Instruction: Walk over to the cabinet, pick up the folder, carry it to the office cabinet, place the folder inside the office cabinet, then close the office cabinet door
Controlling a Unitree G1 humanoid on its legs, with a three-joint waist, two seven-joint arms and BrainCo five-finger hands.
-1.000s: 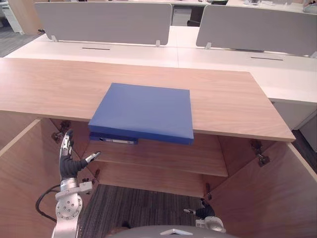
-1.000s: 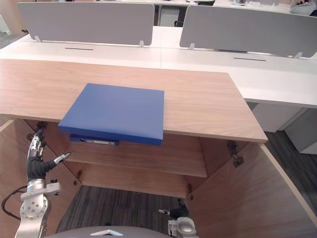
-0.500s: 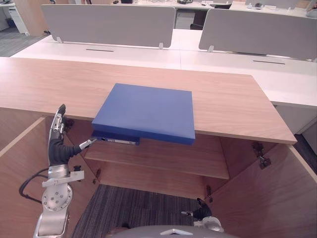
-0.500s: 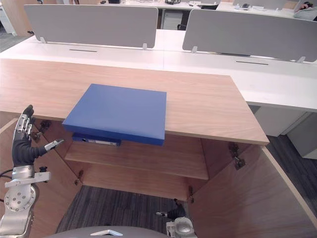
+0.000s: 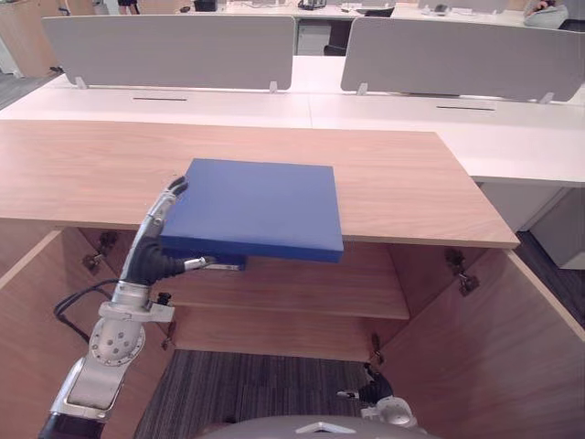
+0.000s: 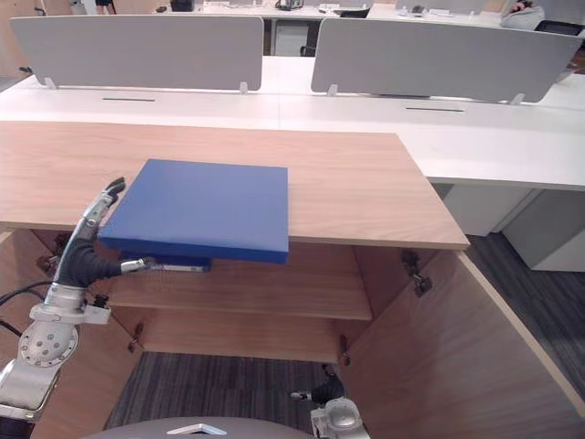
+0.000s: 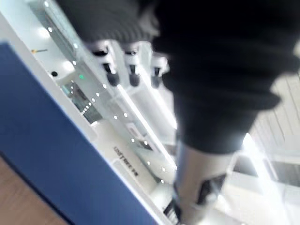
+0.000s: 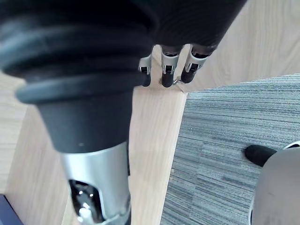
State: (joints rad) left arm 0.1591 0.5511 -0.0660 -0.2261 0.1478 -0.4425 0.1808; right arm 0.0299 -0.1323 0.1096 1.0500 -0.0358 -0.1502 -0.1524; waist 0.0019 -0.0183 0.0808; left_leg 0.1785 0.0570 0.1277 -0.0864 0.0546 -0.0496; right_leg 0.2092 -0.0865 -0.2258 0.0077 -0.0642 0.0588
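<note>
Lying flat on the wooden cabinet top (image 5: 402,183), the blue folder (image 5: 251,206) jutted out past the front edge, above the open compartment. The left hand (image 5: 151,259) was raised at the folder's near left corner. Its fingers (image 5: 166,199) were straight and ran up along the folder's left edge, its thumb (image 5: 197,263) reached in just under the overhanging corner, and nothing was clasped. A darker blue strip with a pale label (image 5: 219,265) showed right below that corner. Both cabinet doors stood open, the left door (image 5: 27,311) and the right door (image 5: 512,357) swung out to either side, with an inner shelf (image 5: 311,293) between them and grey carpet (image 5: 265,393) below. The right hand (image 5: 370,395) hung low near the bottom of the right door. In the right wrist view its fingers (image 8: 165,70) were loosely extended and held nothing. White desks (image 5: 512,146) with grey screens (image 5: 174,50) stood behind the cabinet.
</note>
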